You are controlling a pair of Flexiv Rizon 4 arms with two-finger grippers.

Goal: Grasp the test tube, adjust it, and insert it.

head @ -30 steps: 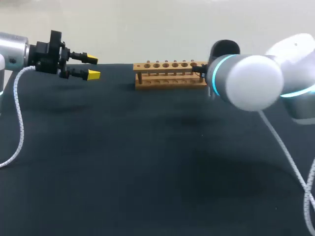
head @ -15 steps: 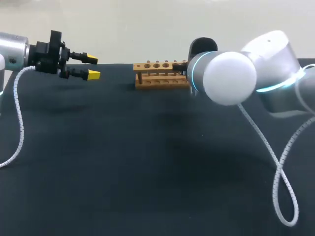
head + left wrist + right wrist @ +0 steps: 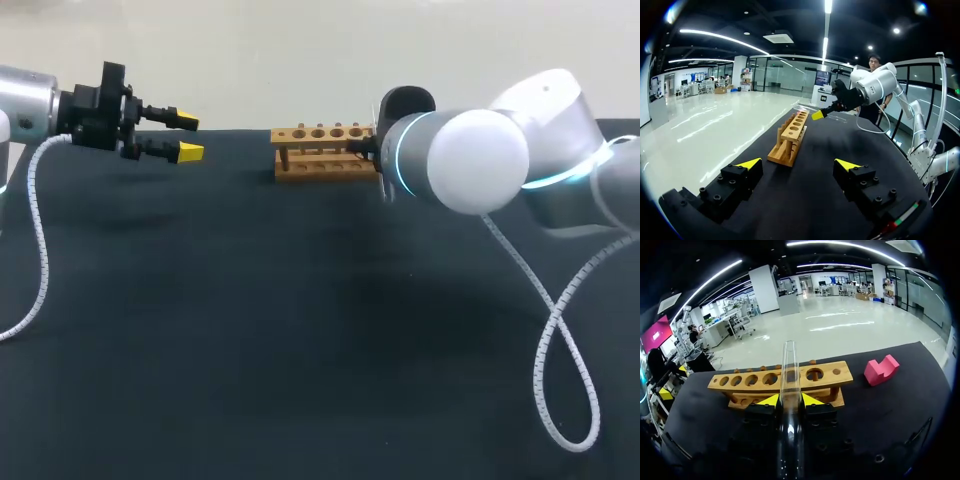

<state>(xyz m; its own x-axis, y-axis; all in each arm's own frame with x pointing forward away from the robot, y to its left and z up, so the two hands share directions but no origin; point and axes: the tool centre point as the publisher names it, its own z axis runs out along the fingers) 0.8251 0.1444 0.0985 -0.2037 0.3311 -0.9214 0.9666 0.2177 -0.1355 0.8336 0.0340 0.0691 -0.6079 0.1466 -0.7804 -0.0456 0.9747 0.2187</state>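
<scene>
The clear glass test tube (image 3: 789,371) sits clamped in my right tool (image 3: 789,400), just short of the holed wooden rack (image 3: 320,150), upper middle of frame. I'd centre it over one hole before easing in. My left tool (image 3: 189,137) gapes empty, upper left.

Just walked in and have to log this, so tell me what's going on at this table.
The right gripper is shut on a clear test tube, holding it lengthwise between its yellow tips and pointed at the wooden rack at the far side of the table. The tube is not yet in any hole. The left gripper hangs open and empty, apart from the rack. A pink block lies on the table beside the rack.
</scene>
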